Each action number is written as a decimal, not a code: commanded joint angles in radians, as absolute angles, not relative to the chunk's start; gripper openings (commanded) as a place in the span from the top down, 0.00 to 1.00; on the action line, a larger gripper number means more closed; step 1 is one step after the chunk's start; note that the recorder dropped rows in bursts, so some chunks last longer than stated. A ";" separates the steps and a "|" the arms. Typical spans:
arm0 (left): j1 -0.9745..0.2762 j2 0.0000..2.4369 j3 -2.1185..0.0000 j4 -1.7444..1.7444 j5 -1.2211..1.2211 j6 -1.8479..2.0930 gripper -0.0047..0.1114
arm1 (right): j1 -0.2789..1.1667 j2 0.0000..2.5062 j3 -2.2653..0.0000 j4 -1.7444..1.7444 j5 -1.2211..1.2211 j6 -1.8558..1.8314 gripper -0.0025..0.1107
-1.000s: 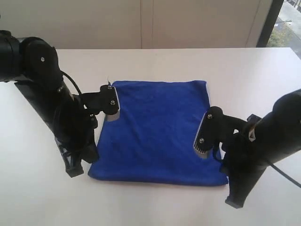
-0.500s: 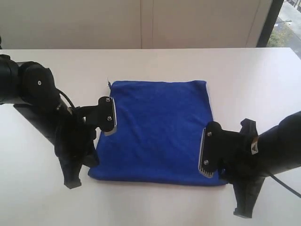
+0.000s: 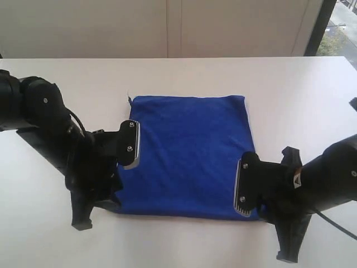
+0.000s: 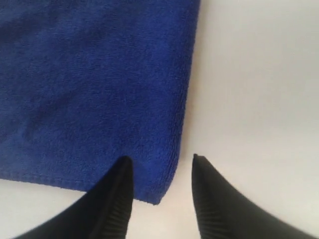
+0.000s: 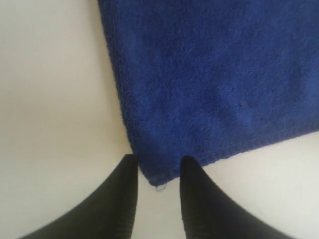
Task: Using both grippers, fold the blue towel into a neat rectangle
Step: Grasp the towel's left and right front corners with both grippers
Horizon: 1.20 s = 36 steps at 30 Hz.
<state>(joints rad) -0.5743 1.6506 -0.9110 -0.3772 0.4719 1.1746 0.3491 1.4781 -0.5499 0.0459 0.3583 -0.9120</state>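
Left gripper (image 4: 159, 164), fingers spread, straddles the near left corner of the blue towel (image 3: 187, 151). Right gripper (image 5: 157, 162), fingers slightly parted, straddles the near right corner. Neither pinches the cloth. The towel lies flat at the middle of the white table (image 3: 279, 84), its long axis apparently running near to far.

table (image 3: 184, 72) — white | wall (image 3: 111, 28) — pale panels (window (image 3: 340, 28) beside)

Towel (image 3: 187, 153): royal blue; tbl (image 3: 290, 89): plain wht.
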 commanded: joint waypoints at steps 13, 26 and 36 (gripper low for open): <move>-0.575 1.723 -0.879 -0.399 0.418 1.234 0.57 | 0.353 1.513 -0.544 0.046 0.330 -0.994 0.58; -0.575 1.758 -0.879 -0.392 0.384 1.234 0.66 | 0.353 1.591 -0.544 0.046 0.316 -0.994 0.81; -0.575 1.758 -0.879 -0.387 0.418 1.222 0.96 | 0.353 1.577 -0.544 0.046 0.335 -0.992 0.93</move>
<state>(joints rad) -0.5743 1.7491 -0.8871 -0.3850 0.3525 1.2342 0.3491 1.5776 -0.5517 0.0496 0.3004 -0.9868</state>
